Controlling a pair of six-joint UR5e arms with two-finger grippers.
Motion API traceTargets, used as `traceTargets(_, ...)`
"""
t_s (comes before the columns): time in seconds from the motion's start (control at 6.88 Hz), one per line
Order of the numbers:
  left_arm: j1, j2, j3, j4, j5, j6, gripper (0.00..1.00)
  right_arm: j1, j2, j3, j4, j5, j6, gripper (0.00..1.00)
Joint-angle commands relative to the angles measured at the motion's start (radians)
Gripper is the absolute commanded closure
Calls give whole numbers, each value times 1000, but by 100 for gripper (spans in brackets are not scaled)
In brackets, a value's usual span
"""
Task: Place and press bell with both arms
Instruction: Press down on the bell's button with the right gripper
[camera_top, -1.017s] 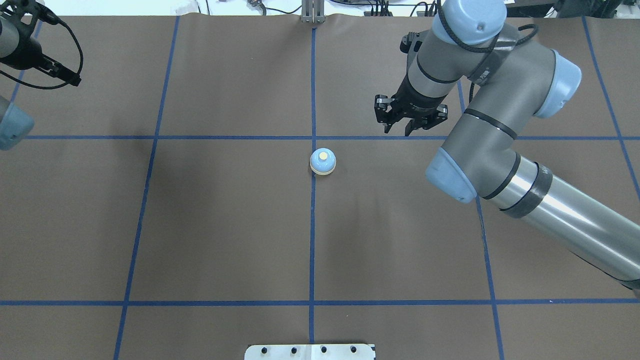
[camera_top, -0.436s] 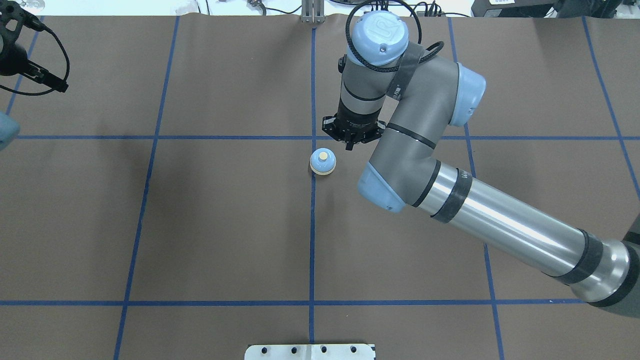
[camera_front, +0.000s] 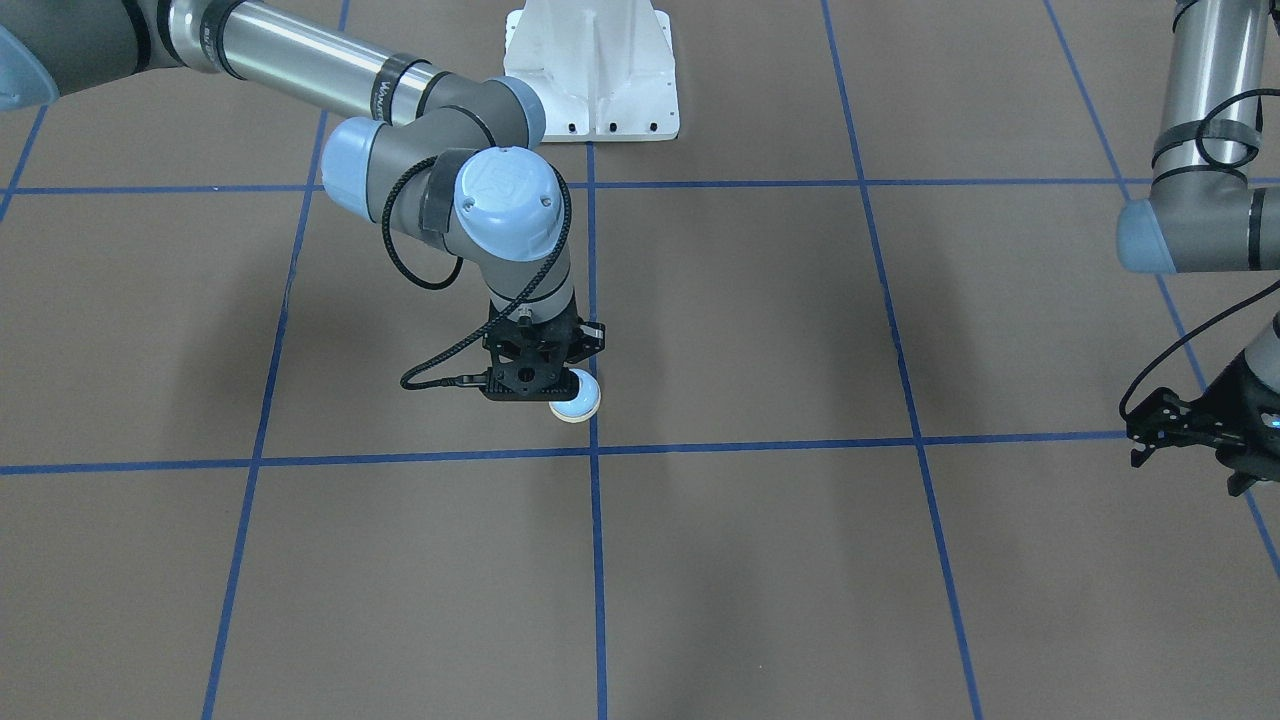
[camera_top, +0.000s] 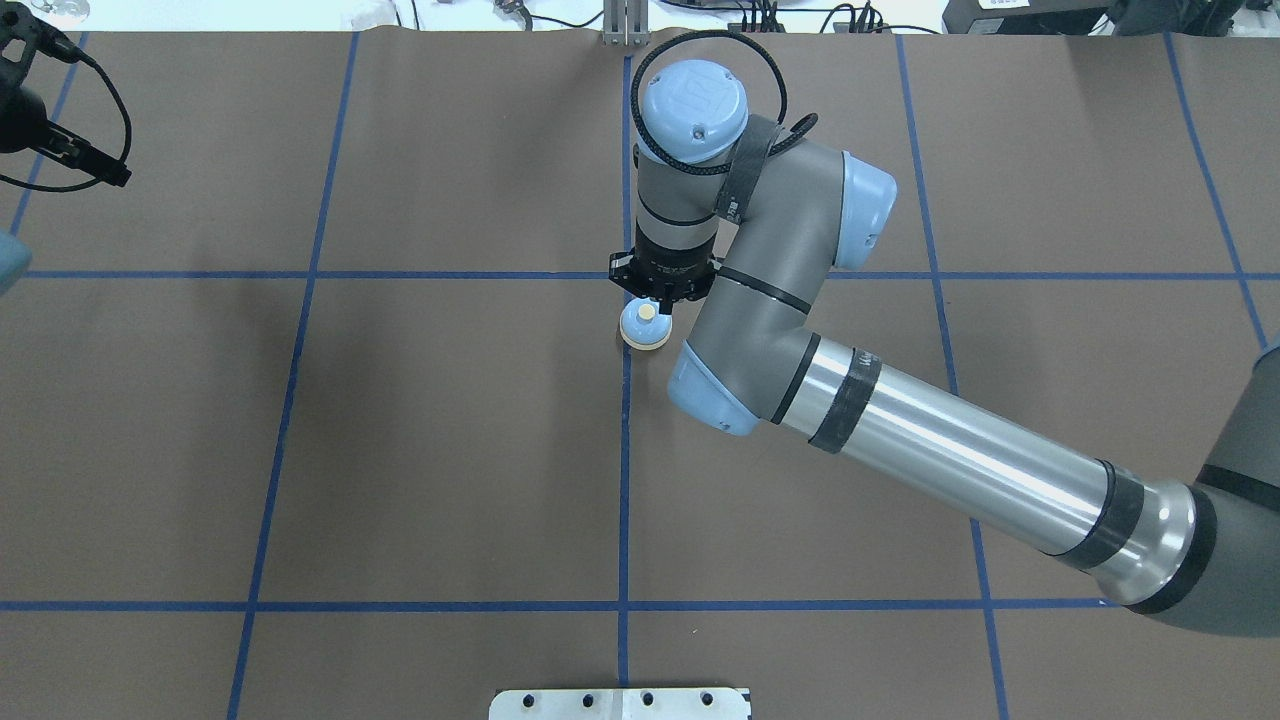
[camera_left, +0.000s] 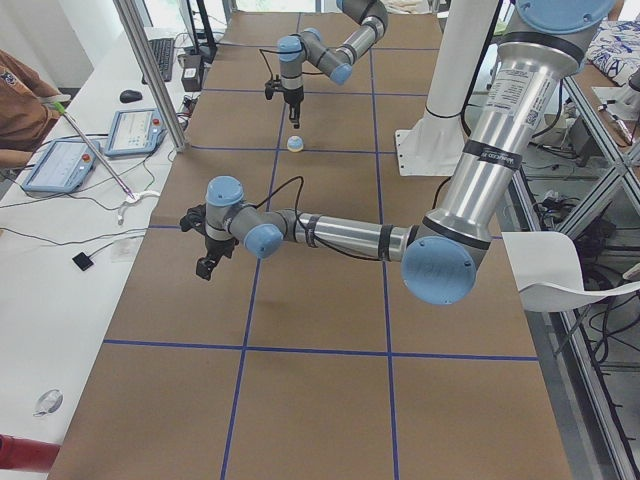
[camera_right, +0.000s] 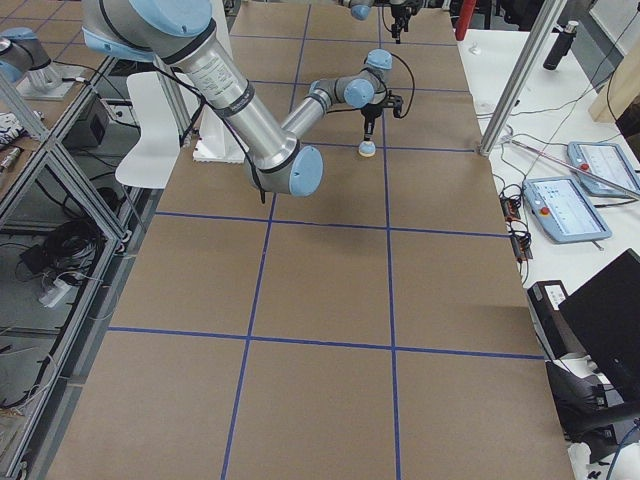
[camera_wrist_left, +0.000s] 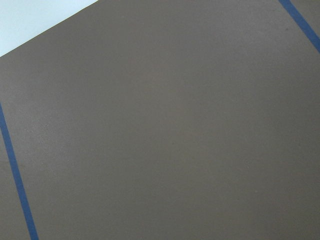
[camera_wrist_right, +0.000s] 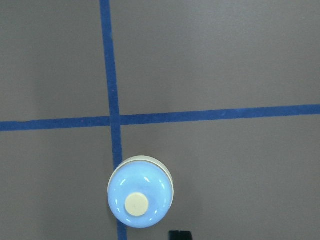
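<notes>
Front-facing view: the bell (camera_front: 579, 405) stands upright near the middle of the counter (camera_front: 800, 600), well apart from every edge, so the placing looks done. The right pincer (camera_front: 545, 392) hangs directly over it and hides part of the dome. The left pincer (camera_front: 1185, 455) waits near the counter's edge on the robot's left, spread wide and empty.

Overhead view: the right pincer points down just beside the cream button (camera_top: 647, 313). It looks clenched, with nothing in it.

Left side view: a gap shows between the far pincer and the bell, so I judge no press is under way.

Right side view: the same gap appears.

Left wrist view: bare counter only.

Right wrist view: the bell sits on the blue tape (camera_wrist_right: 111, 75) with its button uncovered. One dark fingertip (camera_wrist_right: 180, 235) shows beside the bell and apart from it. Both arms' presses seem left to do.
</notes>
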Motion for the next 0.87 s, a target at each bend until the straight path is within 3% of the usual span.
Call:
traceTargets(0.0, 0, 1, -1, -1, -1, 0, 0, -10, 30, -43, 24, -11, 3, 100)
traceTargets(0.73, 0, 3, -1, -2, -1, 0, 0, -28, 21, -76, 54, -30, 3, 100)
